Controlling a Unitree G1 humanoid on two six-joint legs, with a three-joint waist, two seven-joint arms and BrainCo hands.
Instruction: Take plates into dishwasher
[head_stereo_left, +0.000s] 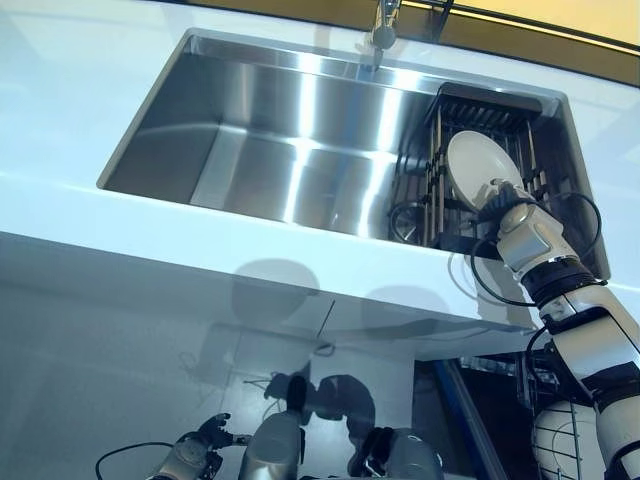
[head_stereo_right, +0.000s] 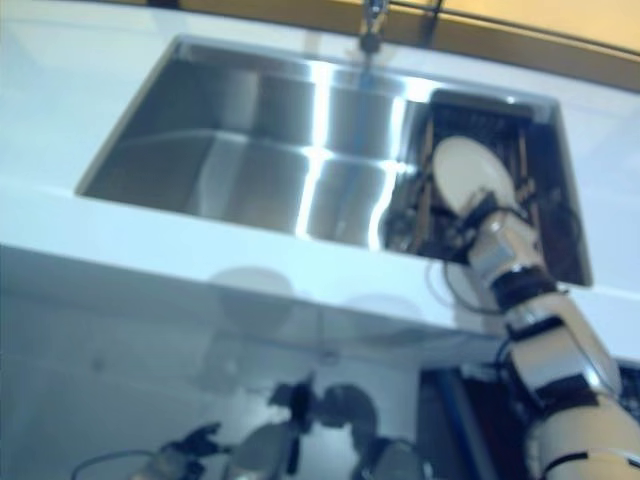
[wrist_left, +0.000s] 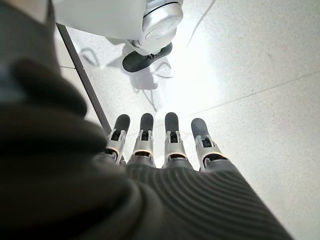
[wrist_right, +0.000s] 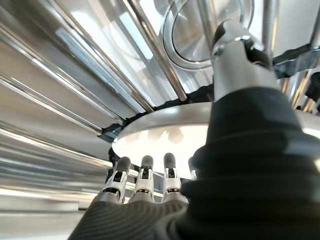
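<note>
White bench (head_stereo_left: 60, 200) around steel sink (head_stereo_left: 280, 150), dark rack (head_stereo_left: 480, 120) at its far end. Right hand (head_stereo_left: 497, 197) reaching into rack, straight fingers (wrist_right: 142, 175) against white plate (head_stereo_left: 478, 165) standing just ahead. Left hand (wrist_left: 160, 150) low above floor (wrist_left: 260, 75), fingers relaxed, holding nothing.

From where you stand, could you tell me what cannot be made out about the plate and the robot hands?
- Plate lower edge: hidden in both eye views by the right robot hand; the right wrist view shows only part of its rim.
- Right robot hand's grip: fingertips lie at the plate rim in the right wrist view, but contact is unclear.
- Rack contents behind the plate: hidden.
- Dishwasher: only a wire basket corner shows, cut off by the edge.
- Left robot hand: straight, over floor.
</note>
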